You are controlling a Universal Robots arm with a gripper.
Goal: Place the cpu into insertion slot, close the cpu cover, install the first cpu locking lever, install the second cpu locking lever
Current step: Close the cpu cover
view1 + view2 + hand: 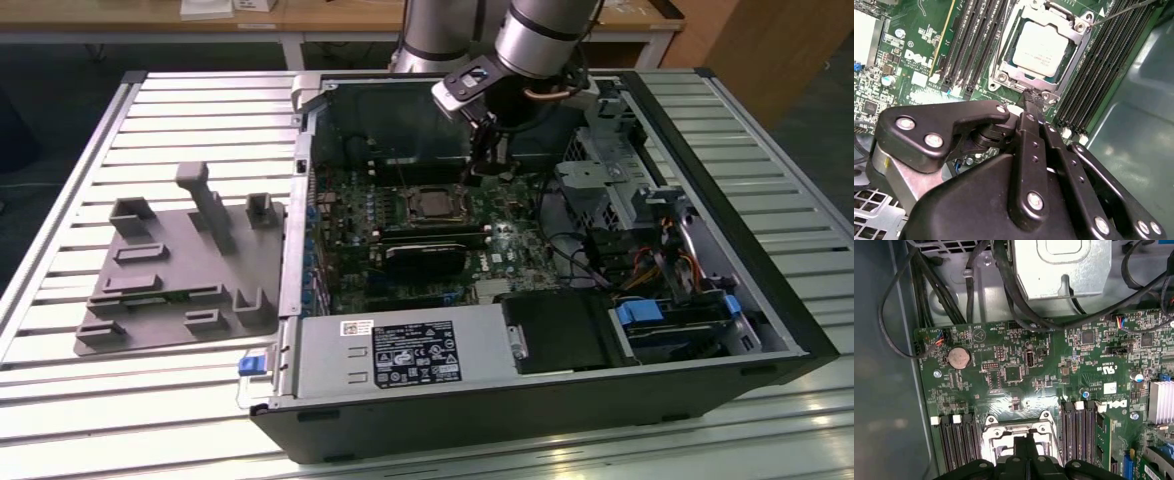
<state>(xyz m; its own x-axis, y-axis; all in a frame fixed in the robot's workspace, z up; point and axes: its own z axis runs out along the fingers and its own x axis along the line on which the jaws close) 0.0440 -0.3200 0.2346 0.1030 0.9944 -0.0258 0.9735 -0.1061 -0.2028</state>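
Slatted metal tabletop (174,100) carries a grey moulded tray (174,270) and, beside it toward the exterior view's right, an open computer case (534,400) lying on its side with the motherboard (400,215) inside. On that board the cpu (1040,49) sits in the insertion slot (1029,78) between two banks of memory slots (974,45), with the cpu cover (1004,76) lying flat around it and a thin wire lever (1124,10) slanting away past one corner. Reaching down into the case, the gripper (1035,97) has its fingers pressed together, their tips at the cover's edge, and whether they pinch anything cannot be told.
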